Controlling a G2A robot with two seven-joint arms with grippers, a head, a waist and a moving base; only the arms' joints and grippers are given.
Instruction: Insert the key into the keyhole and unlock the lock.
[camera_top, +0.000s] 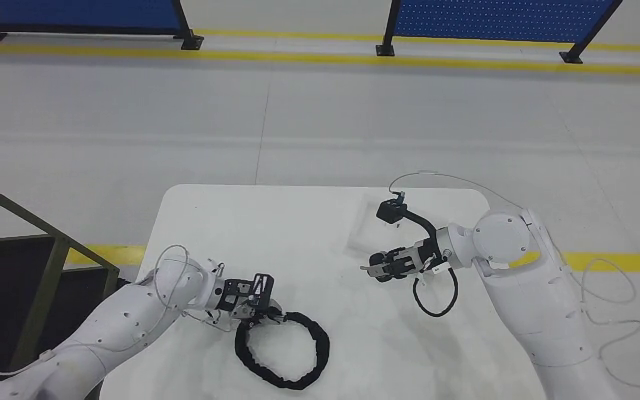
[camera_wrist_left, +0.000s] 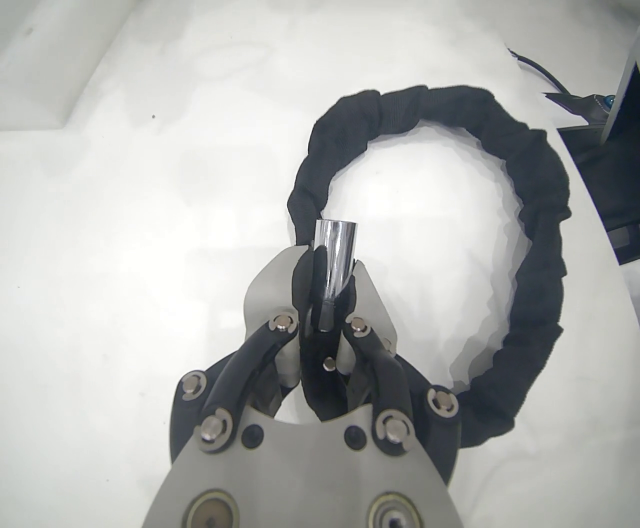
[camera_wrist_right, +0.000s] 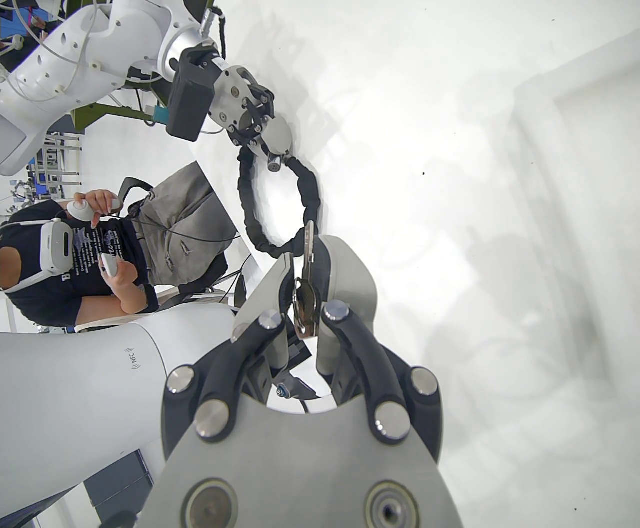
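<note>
At the lower centre of the top view, the left tool is clamped on the chrome cylinder of the lock, a black sleeved ring lying on the table. Right of centre, well apart, the right tool pinches the key.

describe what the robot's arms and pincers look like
The left arm and right arm are glossy white rounded shells with thin cables looped outside. The left pincer and right pincer each have a grey metal plate, black linkages with silver pins, and pale fingers with black pads.
</note>
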